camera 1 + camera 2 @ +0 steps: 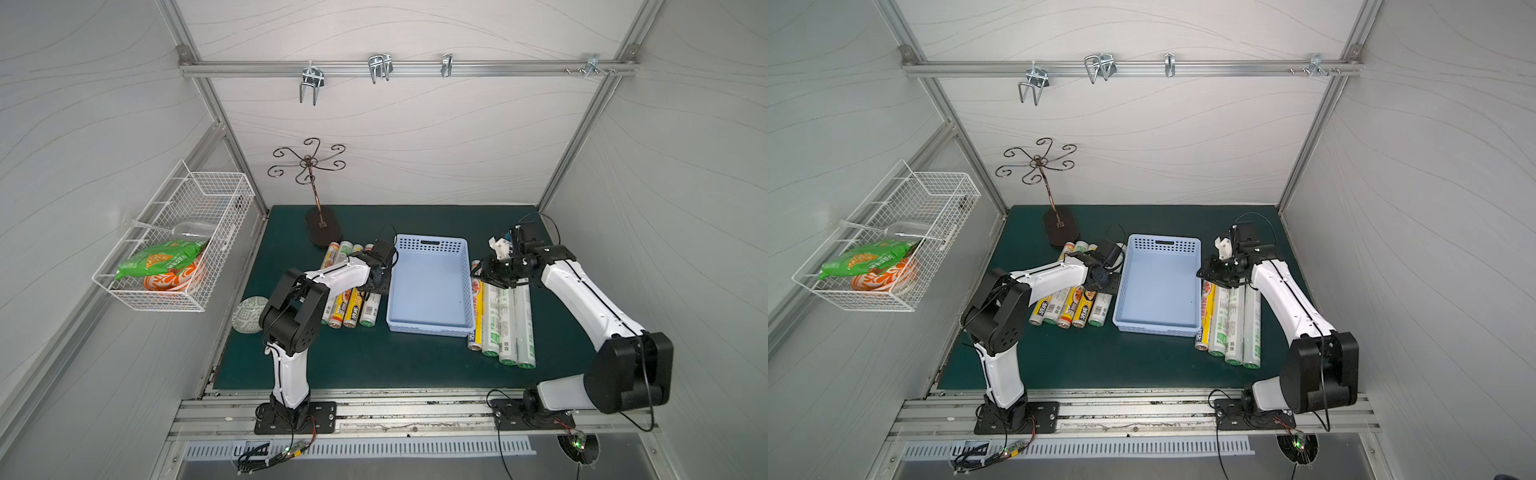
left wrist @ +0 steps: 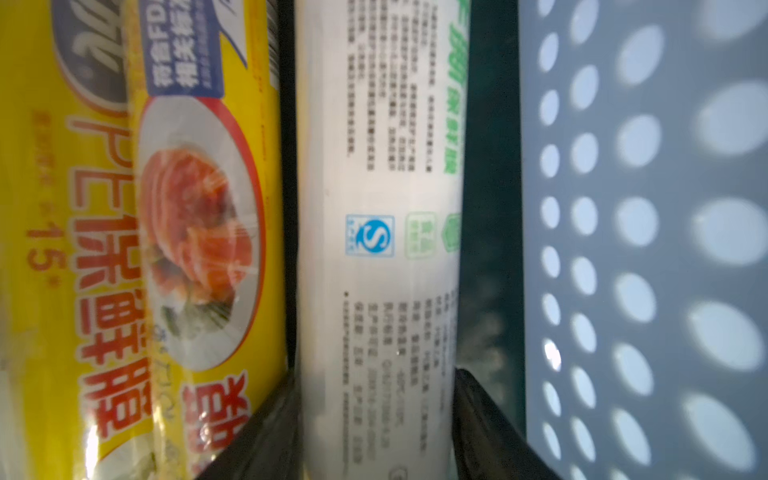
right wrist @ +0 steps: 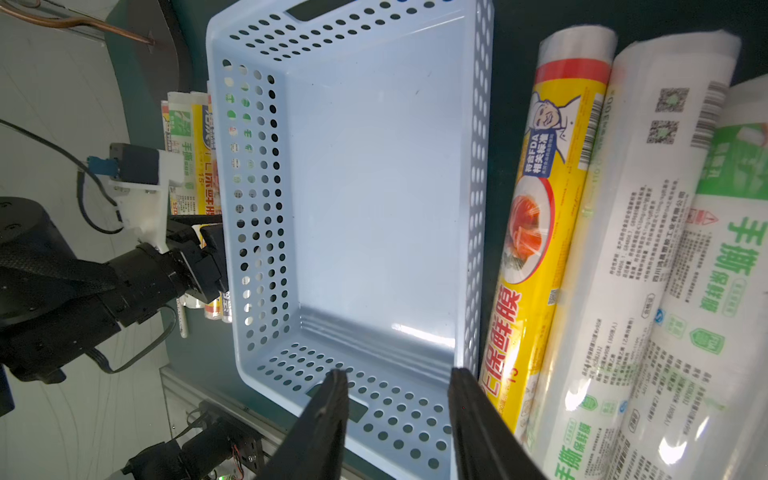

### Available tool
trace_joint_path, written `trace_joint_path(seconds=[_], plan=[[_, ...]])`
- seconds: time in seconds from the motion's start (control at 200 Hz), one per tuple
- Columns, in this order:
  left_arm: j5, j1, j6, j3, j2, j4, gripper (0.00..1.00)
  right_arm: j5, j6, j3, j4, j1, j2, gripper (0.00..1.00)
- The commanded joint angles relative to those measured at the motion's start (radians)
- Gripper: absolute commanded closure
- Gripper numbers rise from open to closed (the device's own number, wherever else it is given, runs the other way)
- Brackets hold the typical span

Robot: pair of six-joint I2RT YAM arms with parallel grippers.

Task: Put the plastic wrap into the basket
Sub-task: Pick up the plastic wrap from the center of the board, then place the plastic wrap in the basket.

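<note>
Nine rolls of plastic wrap [image 1: 505, 328] lie on either side of an empty basket [image 1: 428, 291].

The light-blue basket, with perforated walls and slot handles, sits upright mid-mat, its long side running near to far. To its left, the left group [image 1: 1067, 309] of five rolls lies flat, side by side and parallel to it, yellow and white mixed. The rightmost is a white roll [image 2: 374, 249] with green print, just beside the basket wall with a strip of mat between them. A yellow roll [image 2: 166, 249] with a food picture lies at its left. The right group [image 1: 1229, 328] has four rolls: a yellow one [image 1: 476, 307] just beside the basket, then three white ones with green ends. These reach nearer than the basket.
</note>
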Motion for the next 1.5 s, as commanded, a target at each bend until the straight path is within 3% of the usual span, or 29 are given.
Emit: trace_joint_path(seconds=[0.0, 0.23, 0.69, 0.91, 1.156, 1.491], plan=[[0.018, -0.014, 0.006, 0.040, 0.030, -0.002, 0.44, -0.013, 0.013, -0.011, 0.010, -0.004, -0.010, 0.56], [0.032, -0.014, -0.001, 0.041, 0.016, 0.001, 0.65, -0.010, 0.021, -0.023, 0.014, -0.004, -0.023, 0.56], [-0.003, -0.014, -0.094, 0.053, -0.274, -0.119, 0.71, 0.024, 0.019, -0.019, 0.008, -0.026, -0.033, 0.56], [0.053, -0.029, -0.144, 0.097, -0.355, -0.139, 0.73, 0.026, 0.016, -0.019, 0.006, -0.040, -0.036, 0.55], [0.075, -0.101, -0.232, 0.137, -0.351, -0.081, 0.75, 0.027, 0.016, -0.025, 0.007, -0.043, -0.030, 0.56], [0.013, -0.199, -0.327, 0.157, -0.257, 0.023, 0.79, 0.041, 0.020, -0.052, 0.015, -0.079, -0.028, 0.56]])
